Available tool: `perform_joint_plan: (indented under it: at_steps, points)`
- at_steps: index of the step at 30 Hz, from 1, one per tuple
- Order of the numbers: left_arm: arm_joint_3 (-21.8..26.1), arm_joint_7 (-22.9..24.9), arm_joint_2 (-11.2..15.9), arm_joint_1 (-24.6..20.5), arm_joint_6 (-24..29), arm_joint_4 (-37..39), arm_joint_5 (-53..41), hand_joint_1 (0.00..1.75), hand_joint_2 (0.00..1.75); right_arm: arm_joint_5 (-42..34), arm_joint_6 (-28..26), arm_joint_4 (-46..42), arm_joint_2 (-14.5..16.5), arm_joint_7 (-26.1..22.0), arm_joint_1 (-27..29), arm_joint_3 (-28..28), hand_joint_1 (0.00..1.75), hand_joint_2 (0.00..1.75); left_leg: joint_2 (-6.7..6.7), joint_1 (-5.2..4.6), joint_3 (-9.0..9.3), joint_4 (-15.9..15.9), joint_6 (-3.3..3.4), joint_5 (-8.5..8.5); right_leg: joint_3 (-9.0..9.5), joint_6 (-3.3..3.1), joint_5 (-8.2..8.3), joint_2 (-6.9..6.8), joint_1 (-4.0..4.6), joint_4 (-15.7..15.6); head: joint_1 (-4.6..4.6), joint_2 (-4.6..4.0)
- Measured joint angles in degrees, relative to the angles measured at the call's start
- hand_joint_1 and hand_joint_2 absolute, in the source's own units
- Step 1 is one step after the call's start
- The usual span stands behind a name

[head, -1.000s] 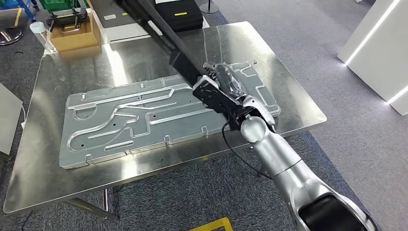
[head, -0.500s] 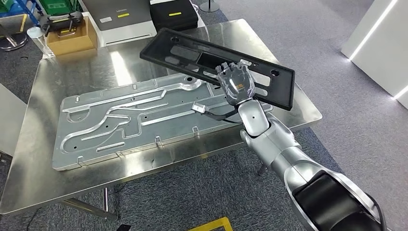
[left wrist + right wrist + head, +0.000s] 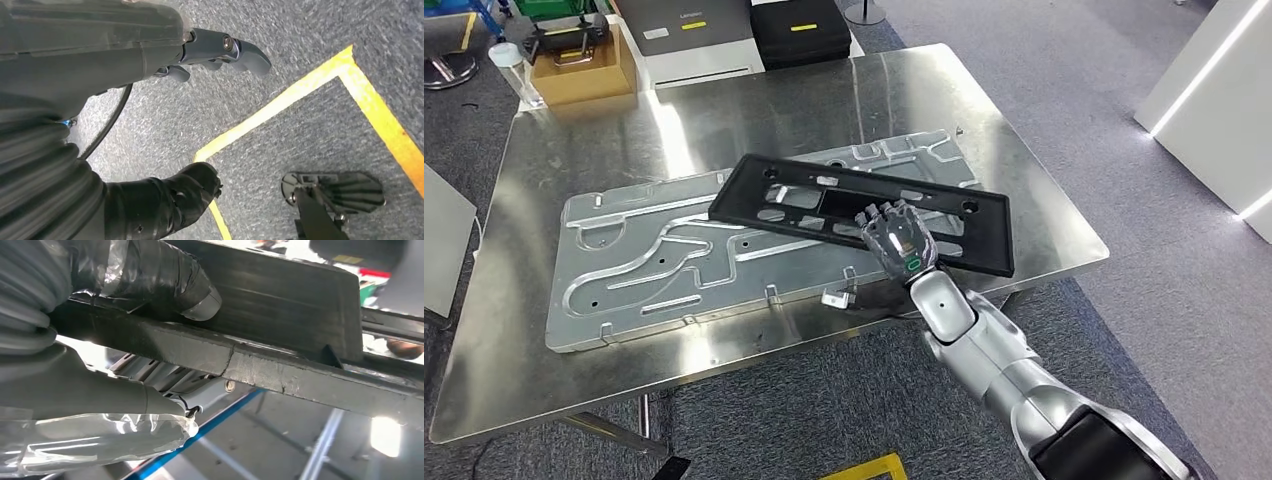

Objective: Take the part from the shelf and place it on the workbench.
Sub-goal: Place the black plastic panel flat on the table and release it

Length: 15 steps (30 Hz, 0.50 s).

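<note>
Right robot hand [image 3: 894, 236] grips near edge of black plastic frame part [image 3: 824, 200], center-right of head view, tilted above grey metal plate [image 3: 654, 260] on steel tabletop [image 3: 724, 100]. Left robot hand [image 3: 150, 60] hangs over carpet w/ yellow tape [image 3: 280, 105], fingers apart, holding nothing.

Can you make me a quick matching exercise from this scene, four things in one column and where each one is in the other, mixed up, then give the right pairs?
Things
1. black frame part
2. stamped metal plate
3. cardboard box
4. left hand

Places
A. hanging above the grey carpet with yellow floor tape
B. lying flat on the steel workbench
C. held by the right hand over the plate
D. beyond the workbench's far left corner

Pairs: 1-C, 2-B, 3-D, 4-A
</note>
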Motion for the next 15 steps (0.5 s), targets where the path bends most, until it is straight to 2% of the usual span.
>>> perform_joint_plan:
  at_steps: [1, 2, 3, 4, 7, 9, 12, 13, 14, 15]
  points:
    - [0.0, 0.0, 0.0, 0.0, 0.0, 0.0, -0.1, 0.0, 1.75, 0.0, 0.0, -0.9, 0.1, -1.0, 0.8, -0.2, 1.69, 1.75, -0.05, 0.02, -0.01, 0.3, -0.2, -0.23, 1.69, -0.06, 2.1, -0.01, -0.12, -3.8, 0.01, 0.0]
    - [0.0, 0.0, -0.1, 0.0, 0.0, 0.0, -0.3, 0.0, 1.75, -0.1, 0.0, -2.0, 0.2, -1.9, 1.4, -0.5, 1.69, 1.75, -0.07, -0.07, -0.1, 0.6, -0.46, -0.49, 3.43, -0.18, 3.53, 0.0, -0.08, -7.4, 0.01, 0.0]
    - [0.0, 0.0, -0.1, -0.1, 0.0, 0.0, -0.4, 0.0, 1.75, -0.1, -0.1, -2.9, 0.4, -2.9, 1.9, -1.0, 1.69, 1.75, -0.07, -0.15, -0.2, 0.9, -0.74, -0.69, 4.71, -0.39, 4.38, 0.04, -0.02, -10.1, -0.01, 0.0]
    - [0.0, 0.0, -0.1, -0.1, 0.0, 0.0, -0.5, 0.0, 1.75, -0.2, -0.1, -3.9, 0.7, -4.0, 2.5, -1.6, 1.69, 1.75, -0.07, -0.23, -0.26, 1.0, -1.06, -0.8, 5.34, -0.65, 4.52, 0.08, 0.1, -11.4, -0.02, 0.0]
    - [0.0, 0.1, -0.1, -0.2, 0.2, 0.0, -0.8, 0.0, 1.75, -0.2, -0.1, -7.0, 1.9, -7.4, 4.9, -3.8, 1.69, 1.75, -0.02, -0.09, -0.17, 1.1, -2.0, -1.0, 5.62, -1.71, 4.47, 0.17, 0.28, -11.9, -0.04, 0.0]
    - [0.0, 0.1, -0.2, -0.3, 0.2, 0.0, -1.0, 0.0, 1.75, -0.3, -0.1, -9.2, 3.0, -9.4, 6.2, -5.3, 1.69, 1.75, 0.07, 0.07, -1.05, 3.4, -2.56, -2.74, 5.86, -2.47, 4.63, 0.15, 0.12, -12.2, -0.05, 0.0]
    - [0.0, 0.0, -0.2, -0.4, 0.3, 0.0, -1.4, 0.0, 1.75, -0.3, -0.1, -11.4, 4.9, -11.9, 7.9, -7.1, 1.69, 1.75, 0.14, 0.13, -5.65, 13.6, -3.01, -7.68, 5.99, -3.02, 4.57, 0.07, 0.24, -12.3, -0.07, 0.0]
    - [0.0, 0.0, -0.2, -0.4, 0.3, 0.0, -1.5, 0.0, 1.75, -0.3, -0.1, -11.9, 5.4, -12.7, 8.5, -7.7, 1.69, 1.75, 0.14, 0.13, -6.85, 16.1, -3.04, -8.3, 6.02, -3.07, 4.53, 0.05, 0.33, -12.3, -0.07, 0.0]
    - [0.0, -0.1, -0.3, -0.3, 0.3, 0.0, -1.7, 0.0, 1.75, -0.4, -0.1, -12.3, 5.9, -13.4, 9.1, -8.2, 1.69, 1.75, 0.15, 0.12, -7.11, 16.6, -3.0, -7.83, 6.04, -3.1, 4.51, 0.03, 0.41, -12.3, -0.07, 0.0]
    - [0.0, -0.3, -0.3, -0.3, 0.3, 0.0, -1.9, 0.0, 1.75, -0.4, -0.1, -12.6, 6.4, -14.1, 9.7, -8.9, 1.69, 1.75, 0.15, 0.12, -6.21, 14.6, -2.84, -6.32, 6.08, -3.1, 4.49, 0.04, 0.46, -12.2, -0.07, 0.0]
